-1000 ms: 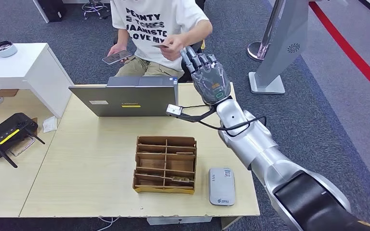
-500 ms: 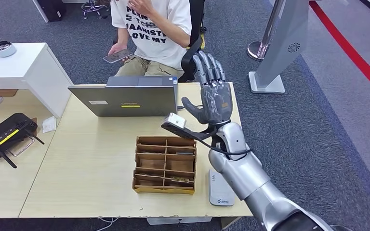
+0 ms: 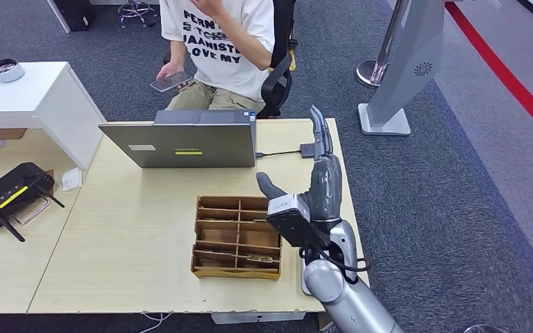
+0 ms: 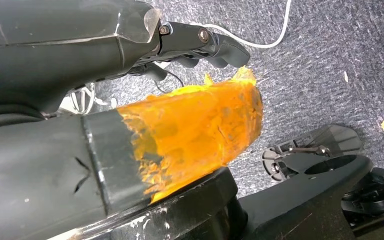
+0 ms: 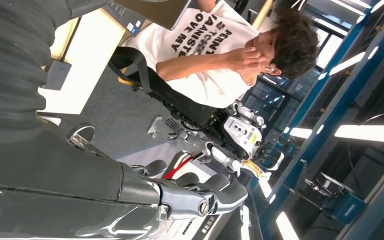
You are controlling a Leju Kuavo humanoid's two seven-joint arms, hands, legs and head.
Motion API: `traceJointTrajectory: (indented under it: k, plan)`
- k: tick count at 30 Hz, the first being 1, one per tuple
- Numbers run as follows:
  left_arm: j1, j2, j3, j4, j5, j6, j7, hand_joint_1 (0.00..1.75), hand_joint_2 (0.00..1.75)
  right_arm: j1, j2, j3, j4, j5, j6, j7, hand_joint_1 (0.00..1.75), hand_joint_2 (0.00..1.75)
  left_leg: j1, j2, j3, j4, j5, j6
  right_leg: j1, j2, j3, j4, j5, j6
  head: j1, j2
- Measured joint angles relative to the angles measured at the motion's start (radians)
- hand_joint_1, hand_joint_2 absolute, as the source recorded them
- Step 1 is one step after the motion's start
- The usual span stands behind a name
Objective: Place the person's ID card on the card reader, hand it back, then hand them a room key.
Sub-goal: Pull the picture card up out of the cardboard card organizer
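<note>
R hand [image 3: 323, 182] raised edge-on over the bench [image 3: 132, 243] at 3 o'clock of the wooden divider box [image 3: 238, 237]; fingers straight and apart, thumb out toward 9, holding nothing. L hand [image 4: 200, 42] hangs over carpet, fingers loosely curled, empty. Card reader, ID card, room key: can't tell where. Person [image 3: 218, 41] seated at 12, behind laptop [image 3: 180, 142], phone [image 3: 168, 82] in one hand.

The table [image 3: 132, 236] carries a laptop [image 3: 180, 144] and divided box [image 3: 238, 237].
</note>
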Motion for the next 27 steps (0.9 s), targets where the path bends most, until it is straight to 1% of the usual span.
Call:
traceJointTrajectory:
  k: [4, 6, 8, 12, 19, 22, 27]
  plan:
    - [0.0, 0.0, 0.004, 0.0, 0.001, 0.0, 0.0, 0.0, 0.0, 0.007, 0.0, 0.0, -0.018, -0.003, 0.001, 0.0, 0.0, 1.75, 0.0, 0.0, 0.0, 0.0, 0.0, 0.0, 0.0, 0.0, 0.0, 0.0, 0.0, 0.0, 0.0, 0.0]
    - [0.001, 0.0, 0.005, 0.0, 0.005, 0.001, 0.0, 0.0, 0.0, 0.011, 0.0, 0.0, -0.024, -0.027, 0.016, -0.001, 0.0, 1.75, 0.0, 0.0, 0.0, 0.0, 0.0, 0.0, 0.0, 0.0, 0.0, 0.0, 0.0, 0.0, 0.0, 0.0]
    - [0.003, 0.0, 0.009, 0.0, 0.017, 0.006, -0.004, 0.0, 0.0, 0.027, 0.0, 0.002, -0.035, -0.097, 0.059, -0.003, 0.0, 1.75, 0.0, 0.0, 0.0, 0.0, 0.0, 0.0, 0.0, 0.0, 0.0, 0.0, 0.0, 0.0, 0.0, 0.0]
    - [0.016, 0.001, 0.029, 0.0, 0.045, 0.019, -0.023, 0.0, 0.0, 0.09, -0.005, 0.021, -0.072, -0.276, 0.164, -0.003, 0.0, 1.75, 0.0, 0.0, 0.0, 0.0, 0.0, 0.0, 0.0, 0.0, -0.001, 0.0, 0.0, 0.0, 0.0, 0.0]
    - [0.034, 0.004, 0.066, 0.0, 0.068, 0.032, -0.039, 0.0, 0.0, 0.174, -0.053, 0.065, -0.1, -0.493, 0.297, -0.008, 0.0, 1.75, 0.0, 0.0, -0.001, 0.0, -0.001, 0.0, 0.0, 0.0, -0.001, 0.0, -0.001, 0.0, 0.0, 0.0]
    - [0.035, 0.006, 0.078, 0.0, 0.07, 0.036, -0.04, 0.0, 0.0, 0.194, -0.075, 0.081, -0.099, -0.555, 0.344, -0.025, 0.0, 1.75, 0.0, 0.0, 0.0, 0.0, -0.001, 0.0, 0.0, 0.0, 0.0, 0.0, -0.001, 0.0, 0.0, 0.0]
    - [0.036, 0.008, 0.085, 0.0, 0.07, 0.037, -0.041, 0.0, 0.0, 0.207, -0.103, 0.103, -0.098, -0.579, 0.37, -0.038, 0.0, 1.75, 0.0, 0.0, 0.0, 0.0, 0.0, 0.0, 0.0, 0.0, 0.0, 0.0, -0.001, 0.0, 0.0, 0.0]
